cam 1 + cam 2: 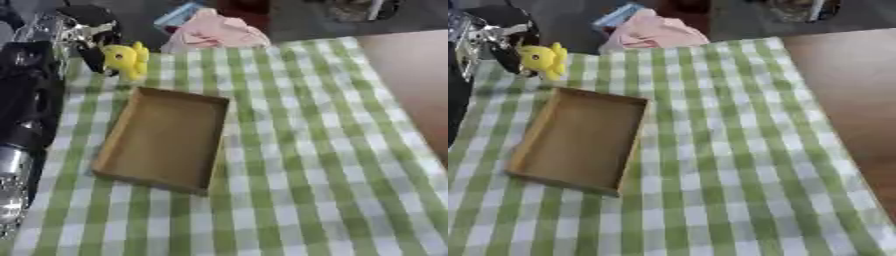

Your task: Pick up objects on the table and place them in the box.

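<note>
Left eye view: the left hand point(92, 42) reaches in at the desk's far left corner, its fingers curled round a yellow toy point(128, 60) held just beyond the far end of the box point(166, 137). The box sits on the checked cloth point(315, 165) near the desk's left edge — its floor bare, so nothing is placed yet.

Right eye view: the toy hangs beside the box's far left corner, not over it. A pink bundle point(651, 31) lies past the far edge — whether it belongs to the task I cannot tell. The right hand shows nowhere.
</note>
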### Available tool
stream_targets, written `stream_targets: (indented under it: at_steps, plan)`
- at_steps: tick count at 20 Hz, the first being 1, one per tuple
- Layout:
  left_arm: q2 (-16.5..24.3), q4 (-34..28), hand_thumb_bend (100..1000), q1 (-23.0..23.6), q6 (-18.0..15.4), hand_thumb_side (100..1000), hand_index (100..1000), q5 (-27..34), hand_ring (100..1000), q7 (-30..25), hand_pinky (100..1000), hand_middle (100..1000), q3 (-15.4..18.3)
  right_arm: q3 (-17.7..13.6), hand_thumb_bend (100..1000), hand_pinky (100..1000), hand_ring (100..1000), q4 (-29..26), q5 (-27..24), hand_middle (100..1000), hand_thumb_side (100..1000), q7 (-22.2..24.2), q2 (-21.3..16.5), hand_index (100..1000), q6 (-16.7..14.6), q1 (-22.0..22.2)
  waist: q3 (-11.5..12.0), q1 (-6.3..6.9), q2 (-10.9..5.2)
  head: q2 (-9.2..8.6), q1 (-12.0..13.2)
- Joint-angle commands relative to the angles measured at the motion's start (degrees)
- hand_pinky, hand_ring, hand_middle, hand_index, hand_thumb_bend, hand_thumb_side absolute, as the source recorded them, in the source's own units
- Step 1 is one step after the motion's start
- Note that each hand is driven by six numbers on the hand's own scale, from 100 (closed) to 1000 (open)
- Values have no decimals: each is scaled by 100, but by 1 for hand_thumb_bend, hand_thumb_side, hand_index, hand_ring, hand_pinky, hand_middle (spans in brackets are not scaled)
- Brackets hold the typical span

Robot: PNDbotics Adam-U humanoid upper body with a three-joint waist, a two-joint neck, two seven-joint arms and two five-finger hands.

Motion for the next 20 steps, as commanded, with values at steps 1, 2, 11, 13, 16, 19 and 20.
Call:
stream_targets:
  at_steps: [1,2,11,13,16,19,20]
  plan:
    - [253,-24,426,-101,-94,100,508,226,416,-15,165,464,-103,-39,100,712,635,-155,-51,552,664,-21,-109,873,39,-13,29,-22,-201,92,-58]
    - [271,-12,419,-100,-159,100,520,296,426,-16,175,476,-149,-40,100,712,635,-162,-51,552,665,-27,-110,873,47,-8,48,-22,-225,123,-79]
    - [429,78,354,33,-1077,100,556,1371,454,262,202,510,-770,-34,100,713,636,-252,-51,554,666,-84,-90,872,146,31,174,-1,-445,320,-198]
    - [443,70,348,75,-1273,100,554,1550,453,331,201,510,-918,-29,100,713,637,-270,-49,554,666,-93,-85,872,165,40,190,0,-485,347,-210]
    - [466,76,348,102,-1356,100,554,1686,453,367,201,510,-1013,-25,100,713,637,-286,-45,554,666,-101,-81,872,182,44,195,1,-502,360,-215]
    - [421,-16,273,335,-1845,100,551,2124,449,510,196,509,-1325,-17,100,712,637,-294,-34,555,666,-117,-76,871,201,69,206,-10,-592,487,-242]
    - [416,-61,267,405,-1965,100,551,2270,448,545,195,508,-1427,-15,100,712,637,-298,-39,555,666,-119,-73,871,204,75,208,-11,-607,509,-244]
